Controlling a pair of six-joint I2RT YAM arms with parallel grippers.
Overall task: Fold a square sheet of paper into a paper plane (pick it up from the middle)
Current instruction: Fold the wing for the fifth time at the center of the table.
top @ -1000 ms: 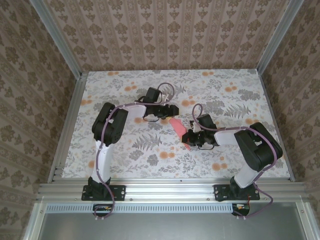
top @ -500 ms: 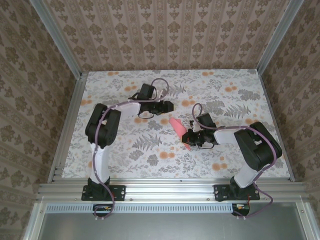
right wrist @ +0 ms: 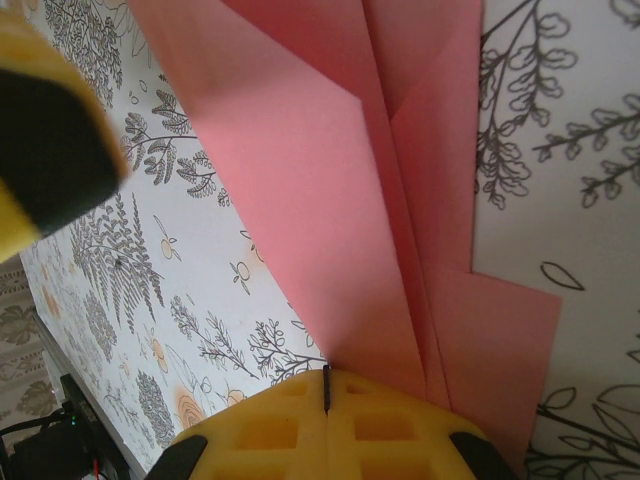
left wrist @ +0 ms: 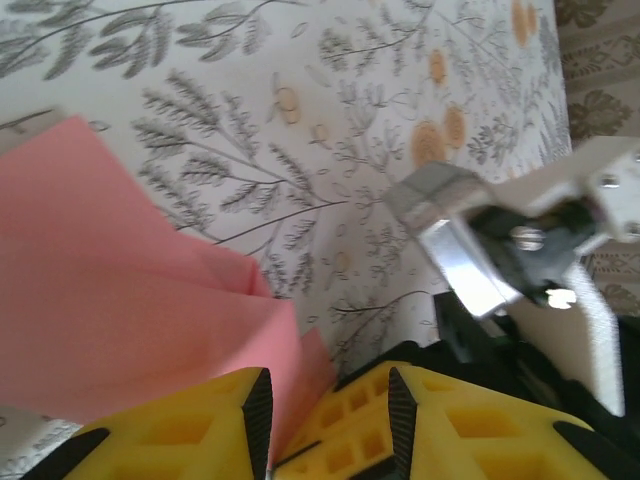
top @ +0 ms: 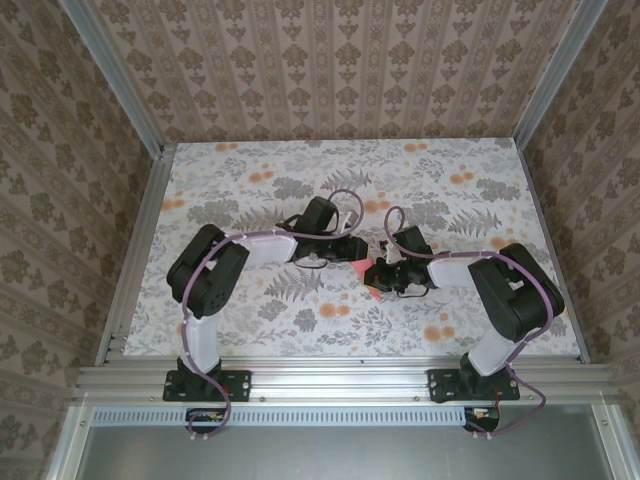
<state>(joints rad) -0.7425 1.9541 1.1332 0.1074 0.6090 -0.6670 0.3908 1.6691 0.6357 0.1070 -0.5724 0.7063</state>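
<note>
The paper plane (top: pixel 357 266) is a pink folded sheet with several layered creases, lying on the table between the two grippers. My right gripper (top: pixel 378 277) is shut on its near end; in the right wrist view the fingers meet (right wrist: pixel 325 385) on the pink folds (right wrist: pixel 330 150). My left gripper (top: pixel 352 250) has come over the far end. In the left wrist view its jaws (left wrist: pixel 330 425) stand apart, with an edge of the paper (left wrist: pixel 120 300) reaching in beside the left pad. The left finger (right wrist: pixel 45 150) shows blurred at the upper left of the right wrist view.
The table (top: pixel 250 170) has a floral cloth with grey leaves and orange flowers. Aluminium rails frame it, and patterned walls stand on three sides. The right gripper's wrist mount (left wrist: pixel 520 250) is close in front of the left gripper.
The left gripper has swung from the back of the table toward the right gripper and over the paper's far end, and its jaws have narrowed. The right gripper has stayed put.
</note>
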